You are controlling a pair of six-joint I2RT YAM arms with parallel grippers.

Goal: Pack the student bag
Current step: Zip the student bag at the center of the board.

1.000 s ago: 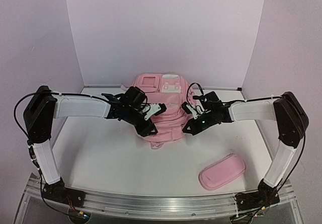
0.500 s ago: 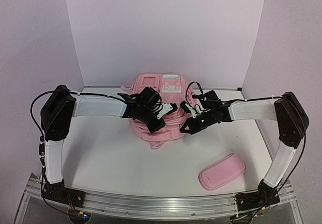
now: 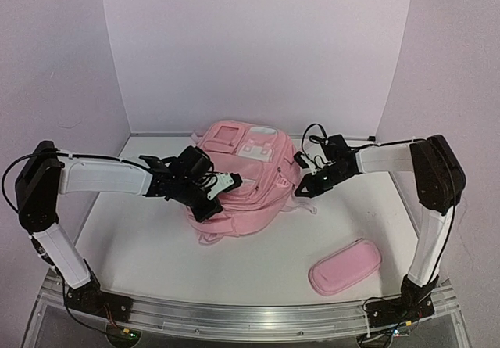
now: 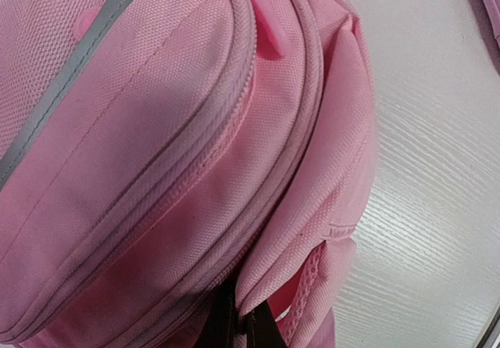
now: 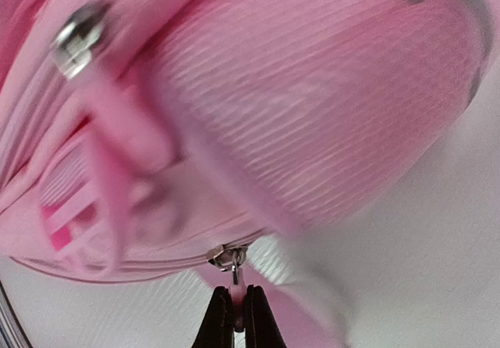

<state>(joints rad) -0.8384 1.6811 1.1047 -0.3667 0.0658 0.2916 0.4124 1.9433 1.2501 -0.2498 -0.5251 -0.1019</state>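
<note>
The student bag (image 3: 248,166) is a large pink backpack in the middle of the table, its front pockets facing up and its near end bunched and raised. My left gripper (image 3: 232,182) is on the bag's near left side. In the left wrist view the left gripper (image 4: 241,328) is shut on a fold of bag fabric (image 4: 297,238) beside a zip seam. My right gripper (image 3: 301,191) is at the bag's right edge. Seen from the right wrist, the right gripper (image 5: 235,317) is shut on the pink zipper pull (image 5: 237,287) hanging from a metal slider (image 5: 225,256).
A small oblong pink pencil case (image 3: 344,267) lies on the white table (image 3: 148,238) at the front right, apart from both arms. White walls close off the back and sides. A second silver zip slider (image 5: 78,29) shows on the bag.
My left gripper has shut on the bag's fabric and drawn back to the left. The bag has shifted left and lifted at its near end. The right gripper moved back, still holding the pull.
</note>
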